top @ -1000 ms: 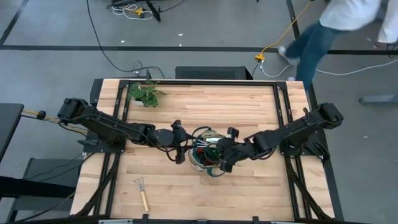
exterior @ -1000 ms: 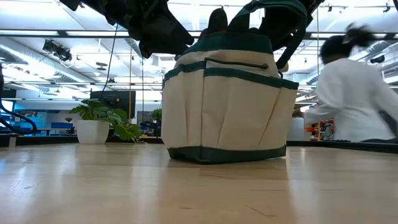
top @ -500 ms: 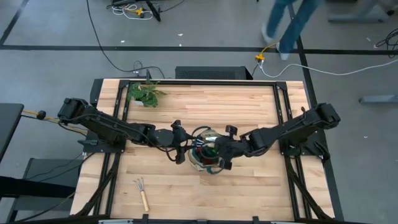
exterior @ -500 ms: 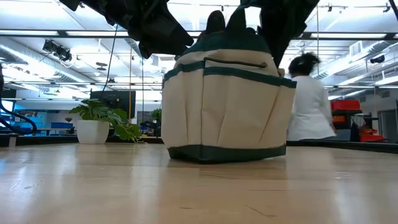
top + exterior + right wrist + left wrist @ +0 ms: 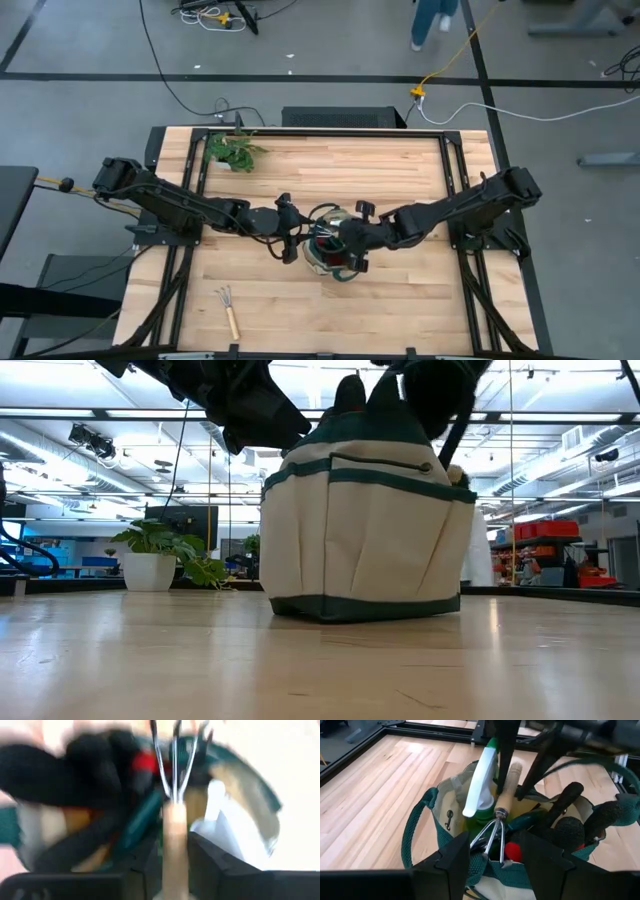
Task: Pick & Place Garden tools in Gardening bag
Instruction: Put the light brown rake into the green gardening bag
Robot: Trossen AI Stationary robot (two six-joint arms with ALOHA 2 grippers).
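Wooden rake [image 5: 173, 840] gripped by our right hand [image 5: 172, 862] over the bag [image 5: 330, 262] rim; our left hand [image 5: 492, 857] open beside, a potted plant and another rake on the tabletop [image 5: 400, 310] around.

Setting: robotics lab in a large open industrial hall. Evidence: butcher-block table [image 5: 320, 170] in a black metal frame; grey concrete floor [image 5: 90, 50] marked with dark tape lines; loose cables [image 5: 175, 80] and a yellow cord [image 5: 447, 55]; ceiling strip lights [image 5: 560, 470]; monitor [image 5: 182, 520]; red shelving [image 5: 560, 550] in the background.
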